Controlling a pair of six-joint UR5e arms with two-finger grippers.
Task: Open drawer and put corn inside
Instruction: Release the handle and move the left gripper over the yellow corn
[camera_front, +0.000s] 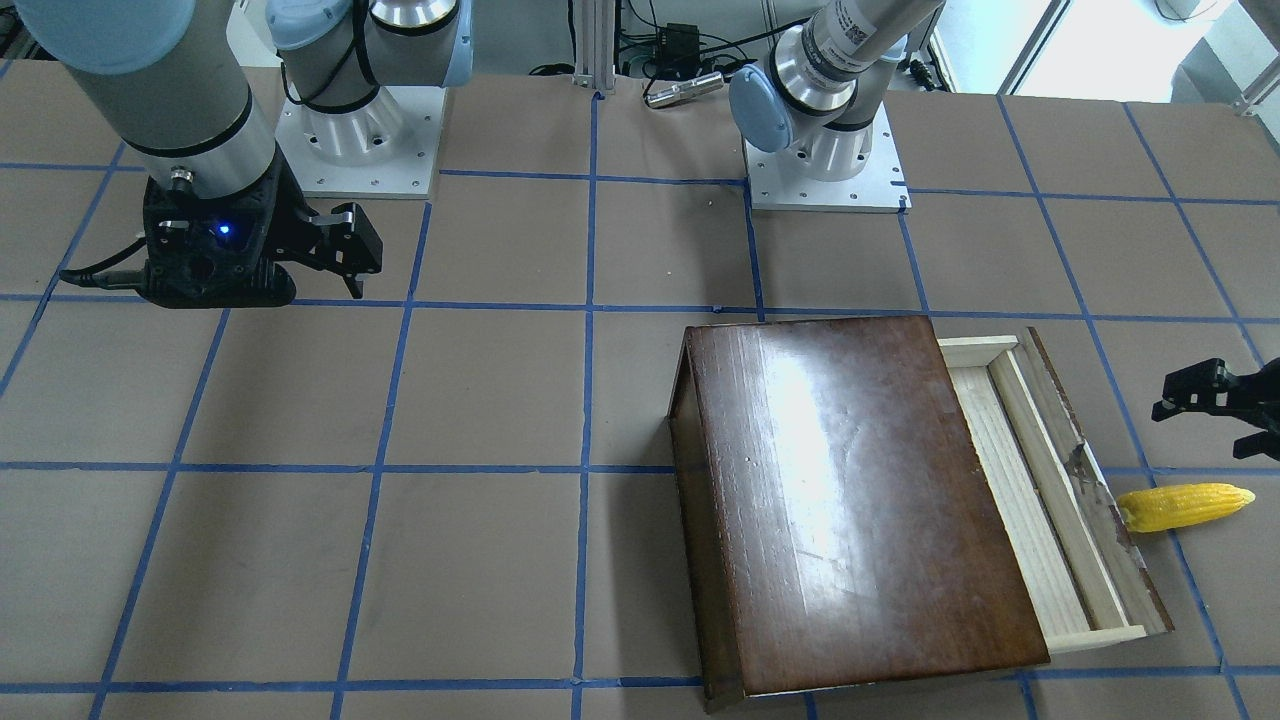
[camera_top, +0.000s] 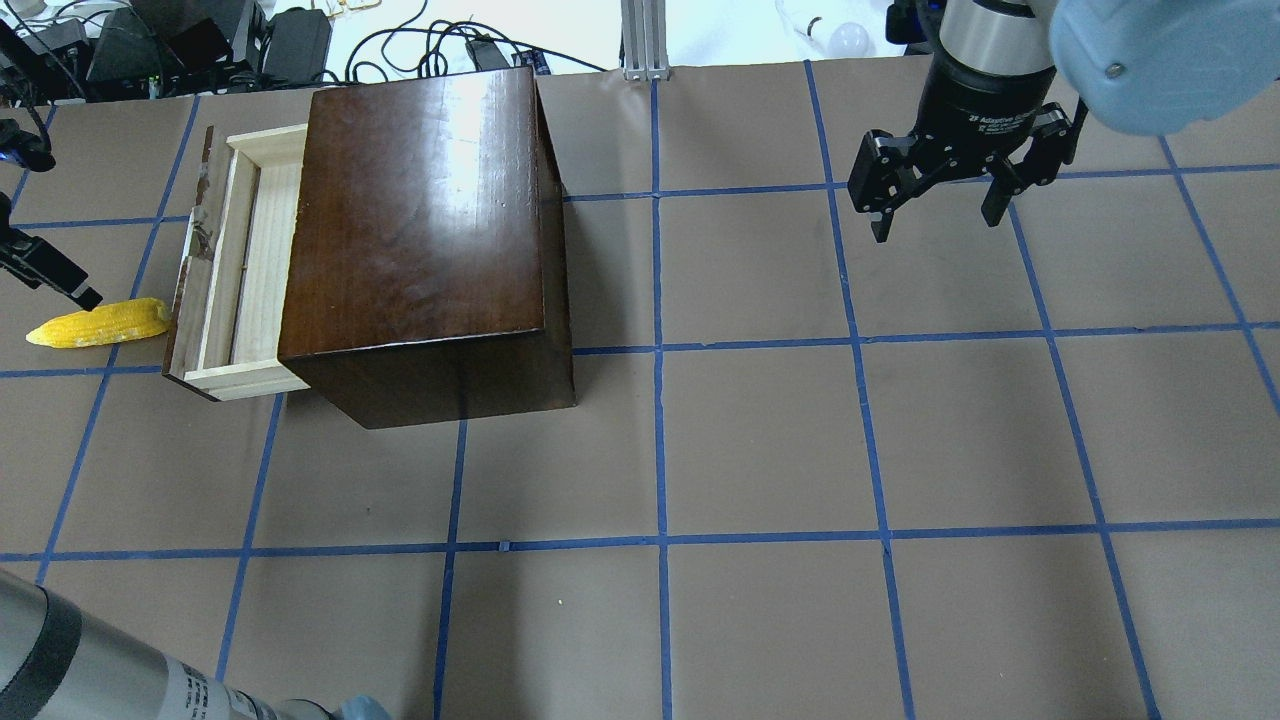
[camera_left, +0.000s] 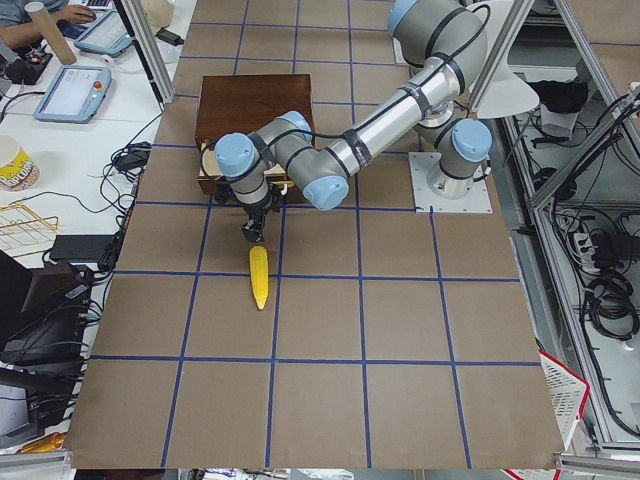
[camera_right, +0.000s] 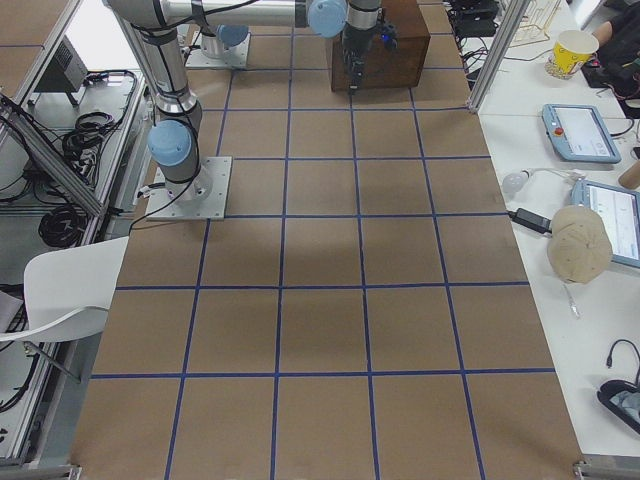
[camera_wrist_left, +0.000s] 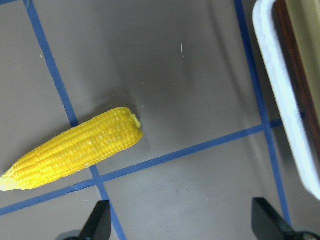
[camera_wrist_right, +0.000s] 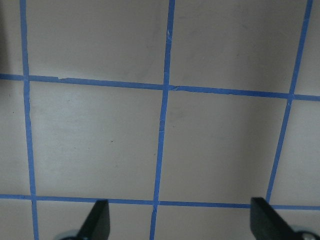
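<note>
A brown paper tabletop (camera_top: 760, 440) gridded in blue tape carried a glossy dark-brown cabinet (camera_top: 420, 230) on the robot's left side. Its drawer (camera_top: 262, 260) stood pulled partway out toward the table's left end, showing a pale wood floor behind a chipped dark front panel.

The right pincer (camera_top: 935, 215) hung over bare tabletop well apart from the cabinet, its fingers spread wide and holding nothing. The left pincer (camera_wrist_left: 182, 222) hovered just outside the drawer front, also wide open and empty, with both fingertips clear of the cob in the wrist view.

The corn (camera_top: 100, 323) lay flat on the tabletop outside the drawer, across a blue tape line. Its blunt end sat just beside the front panel and its tapered tip pointed away from the cabinet.
</note>
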